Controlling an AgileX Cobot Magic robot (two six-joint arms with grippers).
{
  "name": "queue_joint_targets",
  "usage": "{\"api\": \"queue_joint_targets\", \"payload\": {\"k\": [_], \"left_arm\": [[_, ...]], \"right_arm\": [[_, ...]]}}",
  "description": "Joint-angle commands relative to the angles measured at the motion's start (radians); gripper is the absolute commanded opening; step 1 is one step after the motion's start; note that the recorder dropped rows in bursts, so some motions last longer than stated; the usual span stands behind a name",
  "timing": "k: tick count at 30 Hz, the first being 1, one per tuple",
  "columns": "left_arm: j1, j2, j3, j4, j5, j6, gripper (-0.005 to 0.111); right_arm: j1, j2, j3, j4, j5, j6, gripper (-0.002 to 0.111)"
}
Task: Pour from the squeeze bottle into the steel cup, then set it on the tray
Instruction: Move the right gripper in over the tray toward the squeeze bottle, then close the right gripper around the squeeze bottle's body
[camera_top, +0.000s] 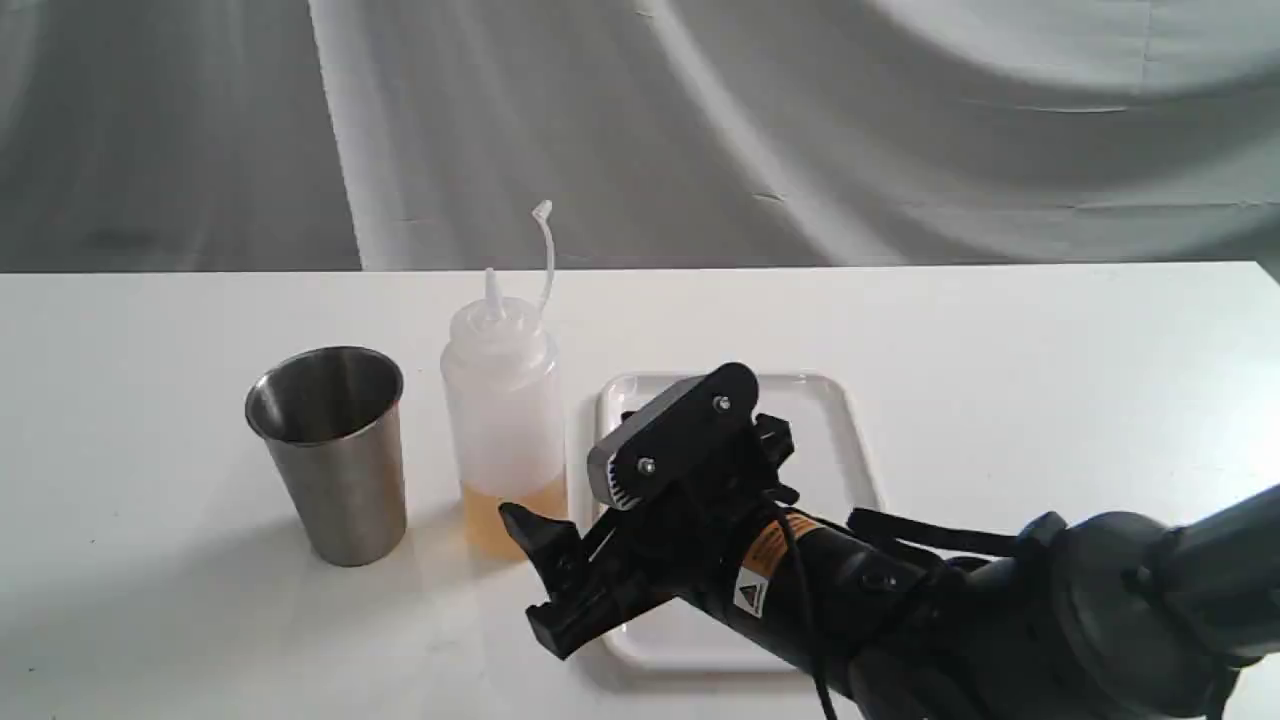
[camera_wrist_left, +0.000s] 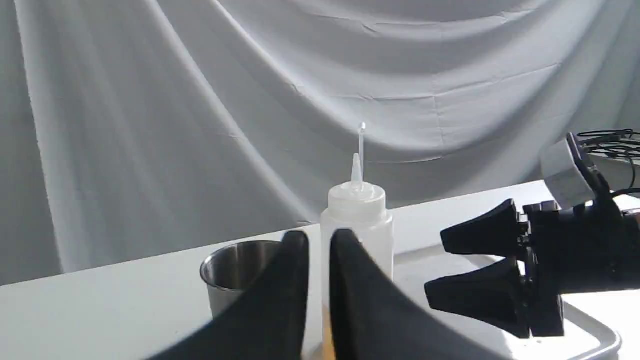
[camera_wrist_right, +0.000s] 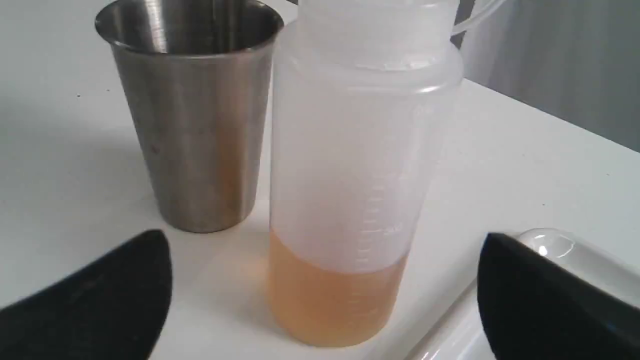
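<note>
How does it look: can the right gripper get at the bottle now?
Probably yes. The right gripper is open and faces the bottle, which stands upright on the table between the cup and the tray. Nothing lies between its fingers and the bottle.

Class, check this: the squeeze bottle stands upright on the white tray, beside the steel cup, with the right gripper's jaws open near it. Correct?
No. The squeeze bottle stands upright on the table beside the tray, not on it, as the right wrist view shows. It is beside the steel cup, with the jaws of the right gripper open near it.
</note>
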Motion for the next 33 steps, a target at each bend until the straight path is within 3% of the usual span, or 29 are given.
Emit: {"api": "queue_joint_targets", "payload": {"k": [1, 5, 33], "left_arm": [[0.002, 0.007, 0.004, 0.004, -0.01, -0.001, 0.008], [0.002, 0.007, 0.004, 0.004, -0.01, -0.001, 0.008], [0.002, 0.007, 0.004, 0.004, -0.01, -0.001, 0.008]], "right_arm": [[0.002, 0.002, -0.019, -0.01, 0.014, 0.006, 0.082], [0.002, 0.019, -0.085, -0.01, 0.107, 0.008, 0.082], [0.002, 0.196, -0.272, -0.035, 0.105, 0.09, 0.08]]}}
